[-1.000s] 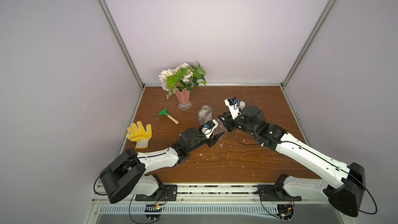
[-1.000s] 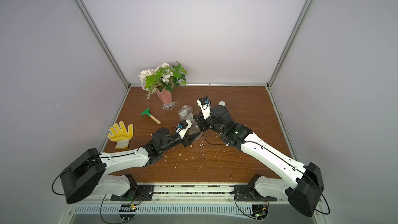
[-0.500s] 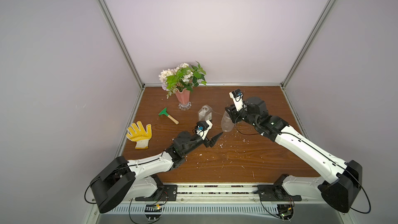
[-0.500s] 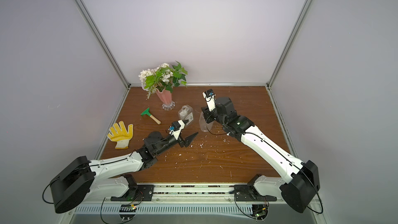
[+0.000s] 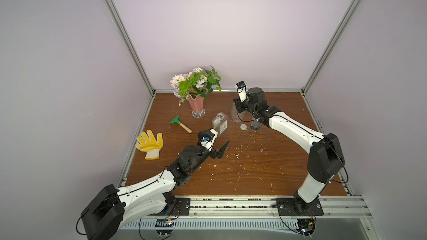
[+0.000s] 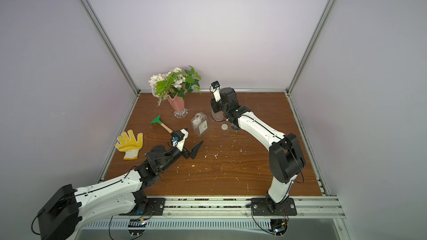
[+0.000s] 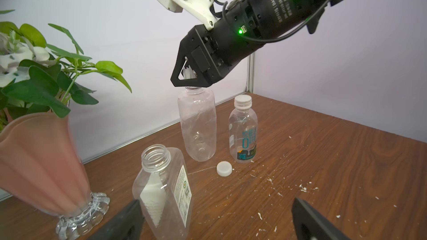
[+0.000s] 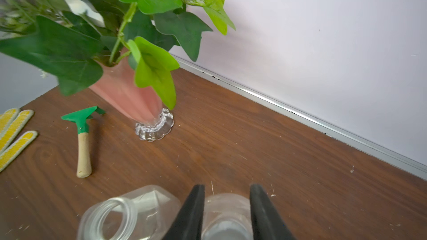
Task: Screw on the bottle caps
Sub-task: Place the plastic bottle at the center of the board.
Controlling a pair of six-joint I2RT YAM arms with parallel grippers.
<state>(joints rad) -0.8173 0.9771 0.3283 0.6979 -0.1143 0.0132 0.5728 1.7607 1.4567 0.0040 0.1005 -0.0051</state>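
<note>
Bottle caps — small white plastic cap [image 7: 189, 74] pinched in our right gripper [image 7: 188, 83], seemingly at neck of rounded clear plastic bottle [image 7: 197, 123] | flat white round cap [image 7: 223, 168] loose beside it | our left gripper [image 7: 216, 199] gapes empty.

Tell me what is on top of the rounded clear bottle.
The right gripper sits on the neck of the rounded bottle, shut on a white cap. It covers the mouth, so whether the cap is threaded on cannot be seen.

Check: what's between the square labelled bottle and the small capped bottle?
A loose white cap, lying on the table between the square bottle and the capped bottle. Clearest in the left wrist view; both top views show it too.
</note>
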